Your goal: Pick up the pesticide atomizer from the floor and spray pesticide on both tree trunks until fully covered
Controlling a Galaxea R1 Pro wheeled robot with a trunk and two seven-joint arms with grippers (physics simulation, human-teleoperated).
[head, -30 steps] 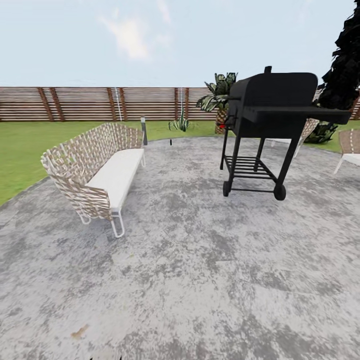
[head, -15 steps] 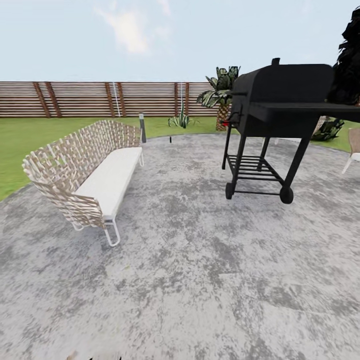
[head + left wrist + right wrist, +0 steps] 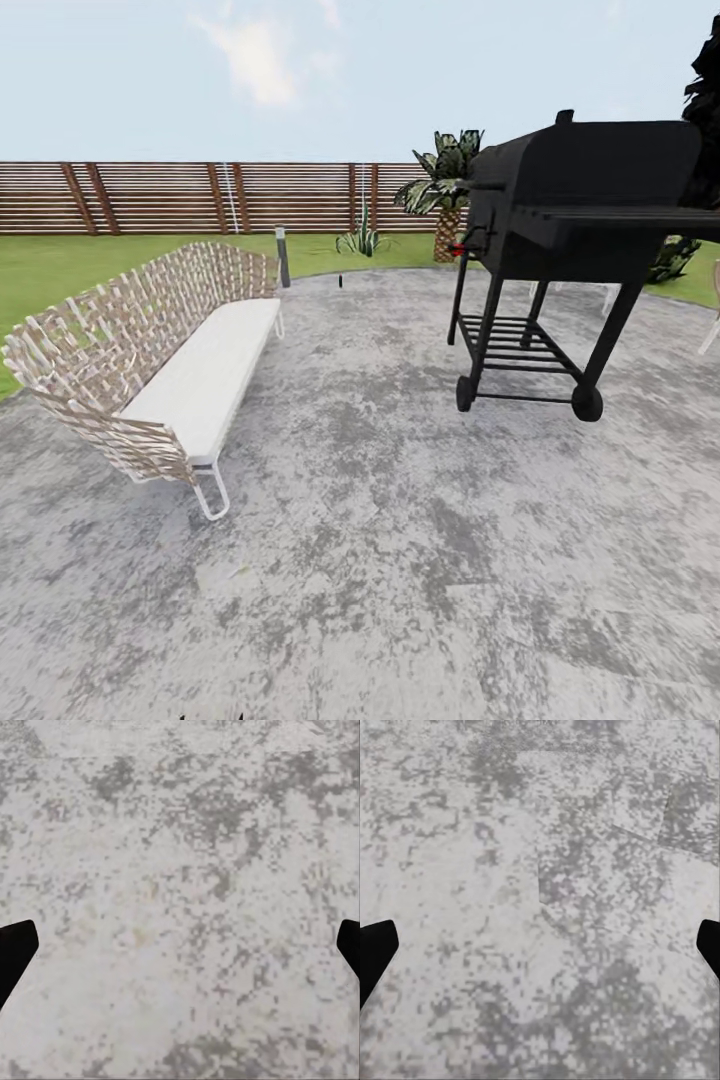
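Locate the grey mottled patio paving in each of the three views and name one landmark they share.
Head view: the patio paving fills the lower part, under the woven bench and the black grill.
Left wrist view: paving lies beyond the open left gripper.
Right wrist view: paving lies beyond the open right gripper.
Shared landmark: the paving's grey-and-white mottling.

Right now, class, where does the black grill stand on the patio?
In the head view the black grill stands on the grey patio at the right, across from the woven bench at the left, with a palm behind it.
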